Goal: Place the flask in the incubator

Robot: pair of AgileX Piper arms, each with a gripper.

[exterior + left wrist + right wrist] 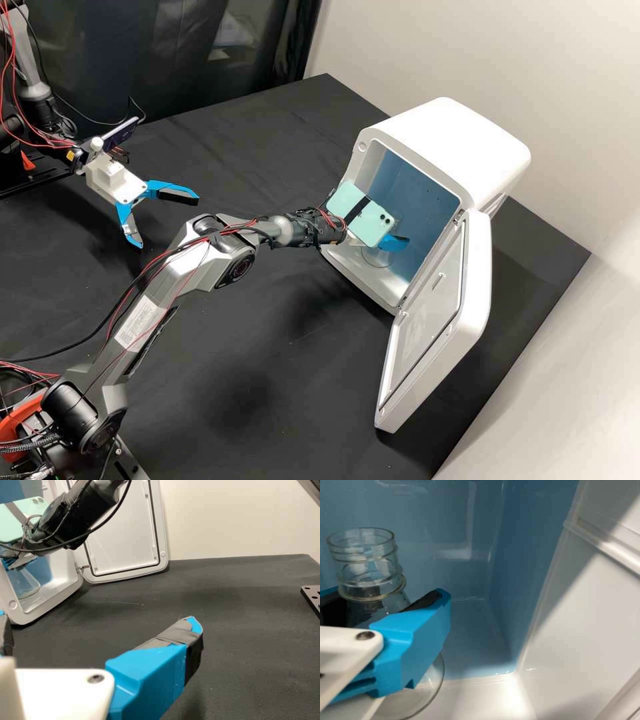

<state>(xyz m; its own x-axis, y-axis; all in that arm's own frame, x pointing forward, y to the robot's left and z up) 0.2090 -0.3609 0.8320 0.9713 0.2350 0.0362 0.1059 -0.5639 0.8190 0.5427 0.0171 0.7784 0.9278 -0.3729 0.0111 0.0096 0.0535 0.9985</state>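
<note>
High view: you had the incubator (460, 143) near the far right edge of the black surface (280, 347). Its door (433, 320) was swung fully open toward the near side, so the mouth stood free. Your right arm (213, 250) reached through that mouth. The right pincer (385, 245) sat low inside the chamber, with one blue finger (397, 243) showing past the wrist camera (363, 215). The flask (372, 257) showed there as faint glass beneath the pincer, near the front lip. Your left pincer (165, 220) hung well apart at the surface's left, fingers spread wide. Broad bare surface lay between it and the incubator.

Left wrist view: you could see the flask (22, 582) more plainly here. Its cone stood upright on the chamber floor, just behind the white lip. The right arm crossed in front of the open door. A dark plate (312, 597) with holes lay on the surface, well off from the incubator.

Right wrist view: you had the grip itself, which the other views hid. The two blue fingers were closed on the flask's (367, 555) neck, one on each side, just under the ribbed rim. The round base sat low, at the white front of the floor. Between the flask and the blue side wall (535, 555) there was open room, and more behind it toward the back wall (445, 525).
</note>
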